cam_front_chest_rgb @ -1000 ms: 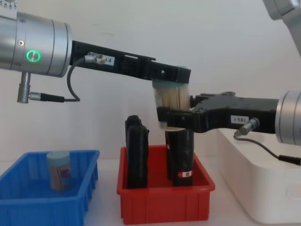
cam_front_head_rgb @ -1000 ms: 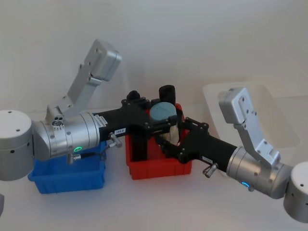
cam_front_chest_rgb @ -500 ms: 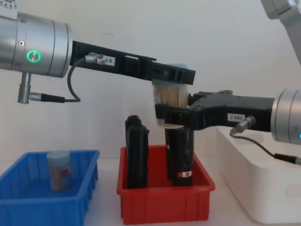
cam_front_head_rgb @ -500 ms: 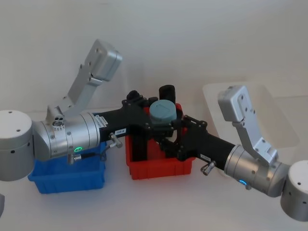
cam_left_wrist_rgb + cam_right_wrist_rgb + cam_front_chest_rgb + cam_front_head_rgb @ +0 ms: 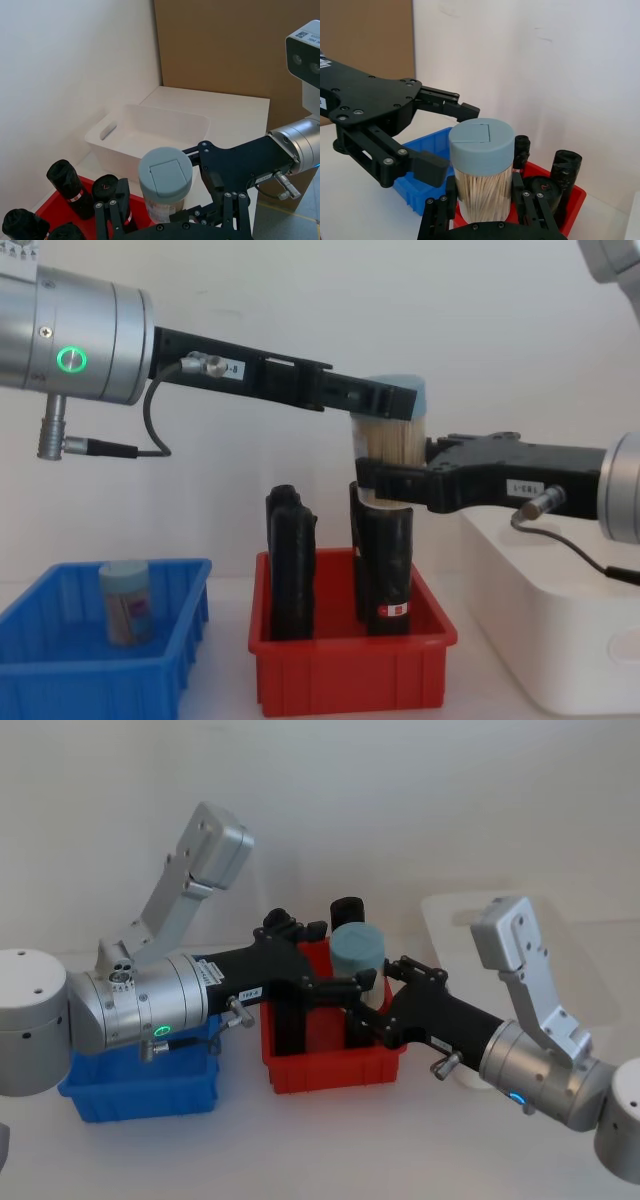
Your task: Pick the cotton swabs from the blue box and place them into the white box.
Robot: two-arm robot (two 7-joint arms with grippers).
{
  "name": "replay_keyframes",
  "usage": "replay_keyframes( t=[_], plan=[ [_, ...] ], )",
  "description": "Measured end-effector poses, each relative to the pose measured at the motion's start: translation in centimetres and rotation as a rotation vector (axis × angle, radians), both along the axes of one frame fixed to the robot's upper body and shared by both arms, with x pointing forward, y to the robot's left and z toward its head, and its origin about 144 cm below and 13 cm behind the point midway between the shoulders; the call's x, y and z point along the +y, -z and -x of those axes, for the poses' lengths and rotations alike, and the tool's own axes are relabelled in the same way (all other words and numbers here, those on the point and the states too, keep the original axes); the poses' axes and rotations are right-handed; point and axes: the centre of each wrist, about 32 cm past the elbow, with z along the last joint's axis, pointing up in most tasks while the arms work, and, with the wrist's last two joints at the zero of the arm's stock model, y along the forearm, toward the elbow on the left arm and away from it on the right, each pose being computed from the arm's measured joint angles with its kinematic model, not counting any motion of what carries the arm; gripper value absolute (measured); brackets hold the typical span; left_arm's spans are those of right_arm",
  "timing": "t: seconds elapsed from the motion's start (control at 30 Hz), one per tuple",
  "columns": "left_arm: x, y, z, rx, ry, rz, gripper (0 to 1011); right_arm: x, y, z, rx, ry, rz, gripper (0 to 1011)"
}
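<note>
You have the tub of cotton swabs [image 5: 392, 445] clamped low on its body in the right gripper [image 5: 385, 483], upright in the air above the red bin [image 5: 350, 670] (not yet over the white box [image 5: 560, 640]). Your left gripper [image 5: 395, 400] stands spread wide at lid height, just beside it. A second tub [image 5: 127, 602] stands in the blue box [image 5: 60, 680].

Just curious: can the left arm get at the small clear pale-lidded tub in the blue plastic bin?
Likely yes: the left gripper is open, gripping nothing, and the tub stands alone, uncovered.

Cotton swabs [image 5: 392, 440] in right gripper [image 5: 386, 485] above red bin [image 5: 350, 672], left gripper [image 5: 393, 398] just beside them
</note>
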Motion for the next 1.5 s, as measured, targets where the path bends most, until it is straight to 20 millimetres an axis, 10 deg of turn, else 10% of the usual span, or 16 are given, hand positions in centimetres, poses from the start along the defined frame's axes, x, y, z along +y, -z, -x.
replay_keyframes(
  t=[0.9, 1.5],
  plan=[
    [0.0, 0.0, 0.0, 0.000, 0.000, 0.000, 1004, -5.4, 1.4, 0.4, 0.030, 0.344, -0.057, 635],
    [0.0, 0.0, 0.0, 0.000, 0.000, 0.000, 1004, -7.9, 3.8, -3.5, 0.156, 0.576, -0.045, 635]
  ],
)
